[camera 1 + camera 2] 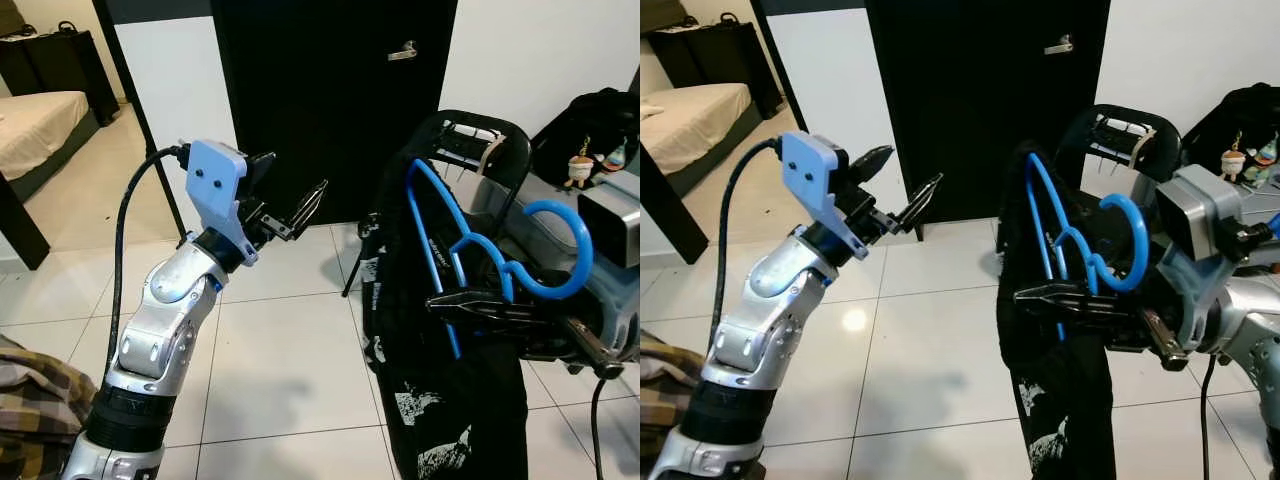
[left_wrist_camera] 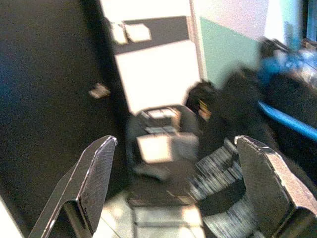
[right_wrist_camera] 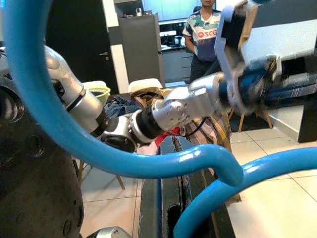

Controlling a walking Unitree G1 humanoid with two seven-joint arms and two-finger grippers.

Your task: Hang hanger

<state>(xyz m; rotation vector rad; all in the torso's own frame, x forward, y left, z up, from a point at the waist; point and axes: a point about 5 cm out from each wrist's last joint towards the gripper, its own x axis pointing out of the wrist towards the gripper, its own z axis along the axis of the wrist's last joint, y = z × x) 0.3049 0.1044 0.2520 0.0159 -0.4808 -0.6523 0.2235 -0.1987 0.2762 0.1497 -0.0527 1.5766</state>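
**Blue hanger gripped before a black door**

Silver-armed and raised at about 9 o'clock in the head views, the left end effector (image 1: 285, 205) points toward the black door (image 1: 330, 90) with its two black fingers (image 2: 94, 178) spread apart and nothing between them. At 3 o'clock the right end effector (image 1: 1065, 298) is clamped on the blue hanger (image 1: 1080, 250), holding it just below the hook, which curls toward the wrist camera housing. A black garment with white print (image 1: 440, 390) hangs from the hanger toward the tiled floor (image 1: 290, 350). Behind it stands a black chair (image 1: 480, 145). A person in a printed shirt (image 3: 203, 34) stands in the background of the right wrist view.
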